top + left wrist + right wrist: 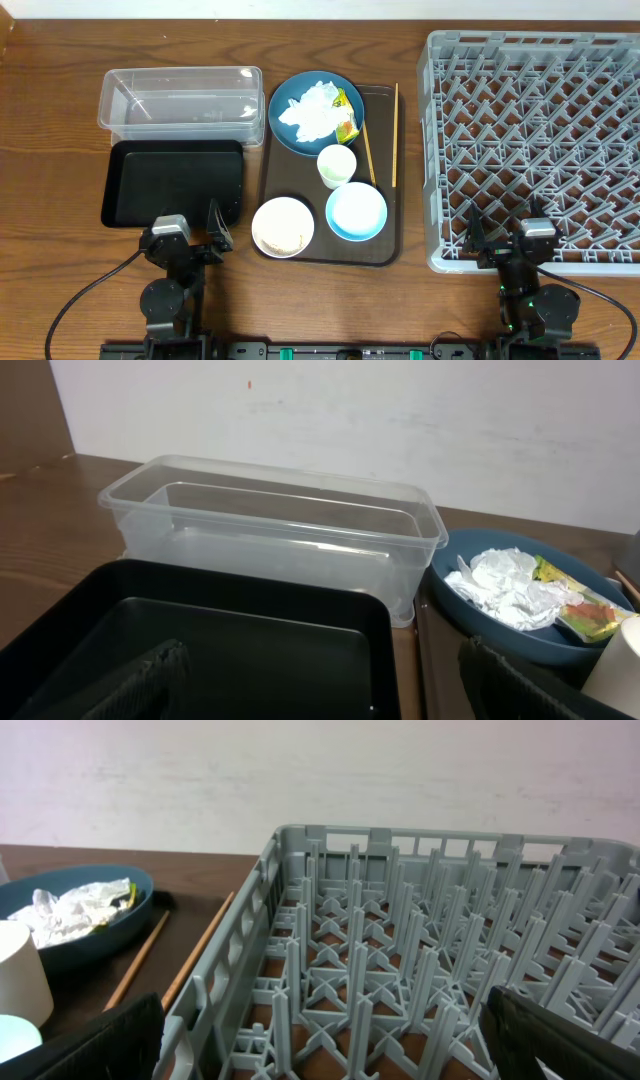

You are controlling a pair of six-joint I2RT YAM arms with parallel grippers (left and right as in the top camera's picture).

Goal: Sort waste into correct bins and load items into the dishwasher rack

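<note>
Crumpled white tissue (310, 112) and a yellow-orange-green wrapper (347, 118) lie on the dark blue plate (290, 95). In front of it stand a small white cup (337, 165), a light blue bowl (356, 212) and a white bowl (283, 226) holding rice. Two chopsticks (367, 150) lie beside them. The clear tub (180, 100) and the black tray (175, 180) are at the left, the grey rack (535, 150) at the right. My left gripper (190, 238) is open and empty at the black tray's near edge (250, 650). My right gripper (505, 235) is open and empty over the rack's near edge (400, 940).
The dishes rest on a dark brown serving tray (385, 245) between the bins and the rack. The clear tub (270, 530) is empty. Bare wooden table lies to the far left and along the front.
</note>
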